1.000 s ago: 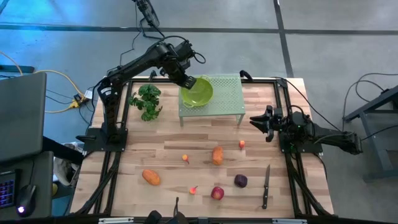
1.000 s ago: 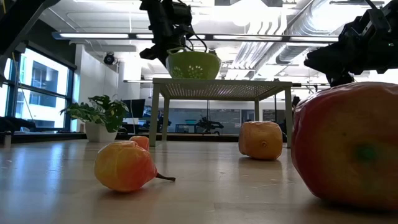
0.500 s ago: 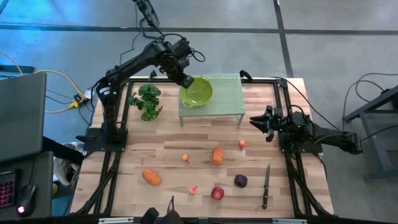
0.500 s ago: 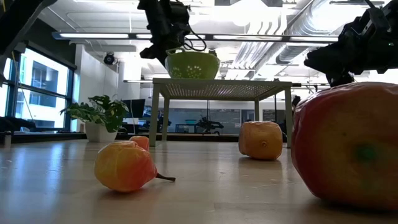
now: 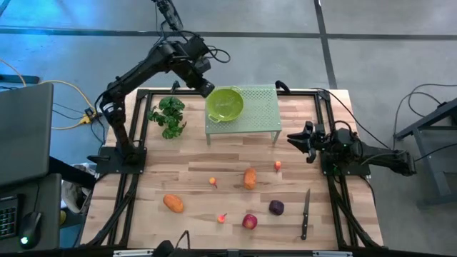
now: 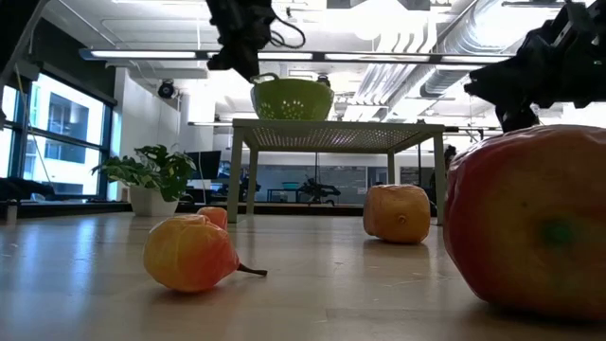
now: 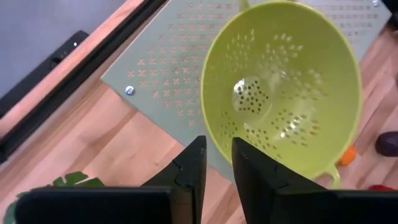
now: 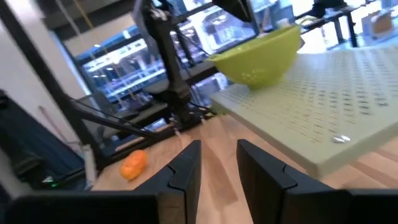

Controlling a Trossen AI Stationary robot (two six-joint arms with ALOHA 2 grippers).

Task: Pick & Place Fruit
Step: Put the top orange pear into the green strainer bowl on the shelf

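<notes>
Evidently the lime-green perforated plastic colander (image 5: 225, 104) has been set on the pale green perforated metal stand (image 5: 260, 108) as a raised receptacle. Just beside its rim the left gripper (image 7: 216, 163) is held, fingers nearly together, gripping nothing. The fruit (image 5: 249, 178) lies scattered on the wooden table (image 5: 193, 170), unpicked. The right gripper (image 8: 217, 163), fingers slightly apart, empty, waits beside the stand.

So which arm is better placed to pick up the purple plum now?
Probably the right. The right gripper waits raised on the plum's side of the table, jaws slightly apart and empty. The left gripper is high by the green colander on the perforated stand, farther away.
</notes>
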